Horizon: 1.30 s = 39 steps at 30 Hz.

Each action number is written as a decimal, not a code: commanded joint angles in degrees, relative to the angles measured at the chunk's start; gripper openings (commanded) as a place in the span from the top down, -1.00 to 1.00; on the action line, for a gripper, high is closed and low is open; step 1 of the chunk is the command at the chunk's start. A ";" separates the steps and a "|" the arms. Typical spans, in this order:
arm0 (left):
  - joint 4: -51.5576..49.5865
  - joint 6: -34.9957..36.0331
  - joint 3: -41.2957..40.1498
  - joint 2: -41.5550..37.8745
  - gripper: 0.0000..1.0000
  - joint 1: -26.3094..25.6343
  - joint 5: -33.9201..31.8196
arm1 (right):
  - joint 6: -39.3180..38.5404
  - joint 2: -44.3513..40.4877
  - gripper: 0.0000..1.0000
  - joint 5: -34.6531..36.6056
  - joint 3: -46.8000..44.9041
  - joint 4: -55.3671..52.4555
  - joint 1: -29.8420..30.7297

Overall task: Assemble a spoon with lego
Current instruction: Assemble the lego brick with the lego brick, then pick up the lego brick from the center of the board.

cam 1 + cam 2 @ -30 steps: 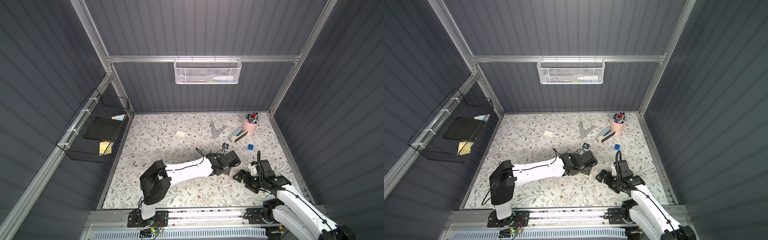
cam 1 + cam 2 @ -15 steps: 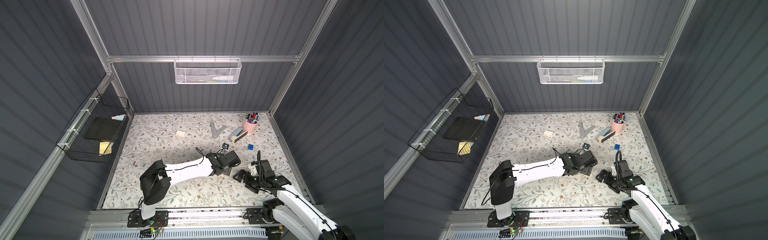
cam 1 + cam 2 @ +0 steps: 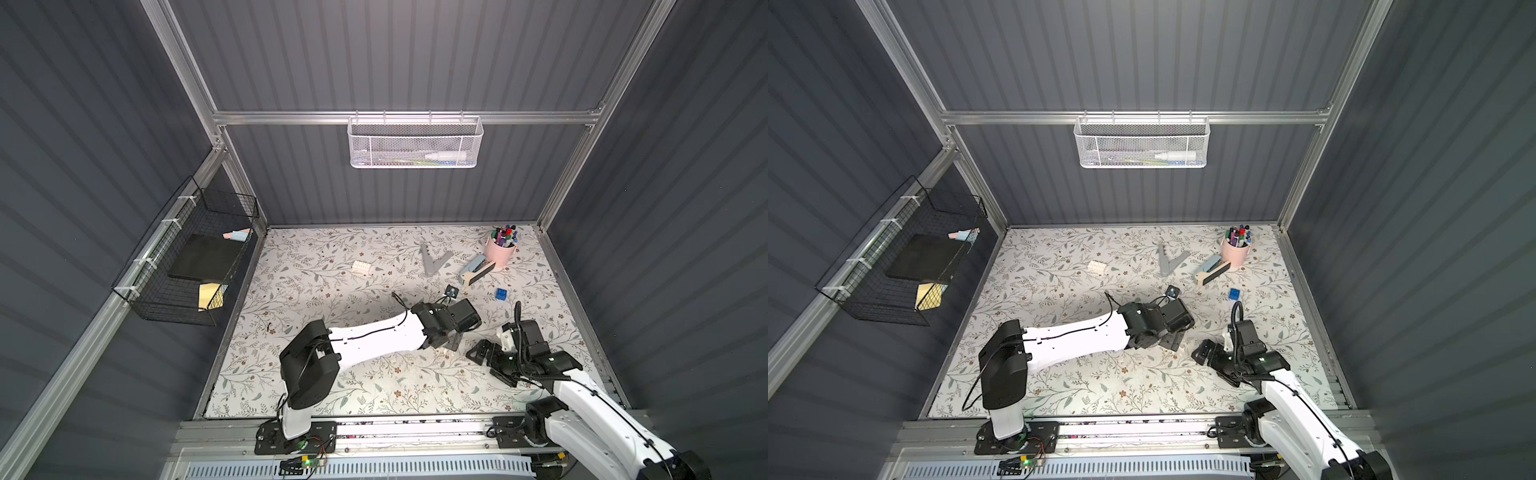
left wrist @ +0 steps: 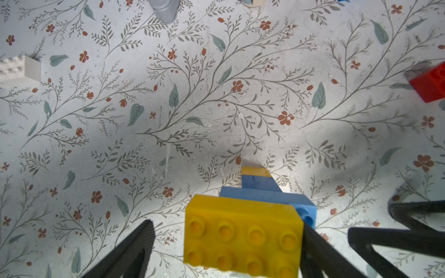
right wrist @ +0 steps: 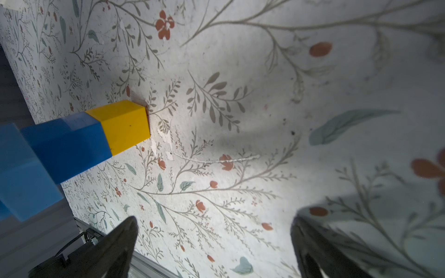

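Across the floral mat (image 3: 374, 382) almost nothing is found altered in both top views: both arms are kept where they were a second ago, the left one stretched low over the middle, the right one just beside it. What has changed is small. The left gripper (image 4: 227, 226) has been spread, so that a clear strip of mat is seen between one finger and the yellow brick (image 4: 240, 243) heading the spoon (image 4: 262, 195), while the other finger is still laid against its edge. The right gripper (image 5: 214, 219) is held wide apart with nothing between its fingers. The spoon is seen propped steeply, its yellow handle tip (image 5: 125, 122) set on the mat. It appears to have been let go, and toppling may be risked. A red brick (image 4: 431, 84), a white brick (image 3: 360, 267) and a blue brick (image 3: 501, 294) are left loose, so the head is judged unfinished.
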 commanded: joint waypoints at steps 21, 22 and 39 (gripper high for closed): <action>-1.20 1.28 2.64 -4.24 -0.88 0.76 -0.53 | 2.36 -1.49 -0.96 3.64 0.03 -3.41 0.08; -1.05 0.97 2.49 -5.11 -0.89 0.76 -0.69 | 3.20 -1.97 -0.96 5.95 0.32 -4.01 0.10; 12.70 -6.08 -28.44 -35.39 -0.98 0.57 1.16 | -1.89 7.15 -0.97 28.28 17.40 -14.82 -7.14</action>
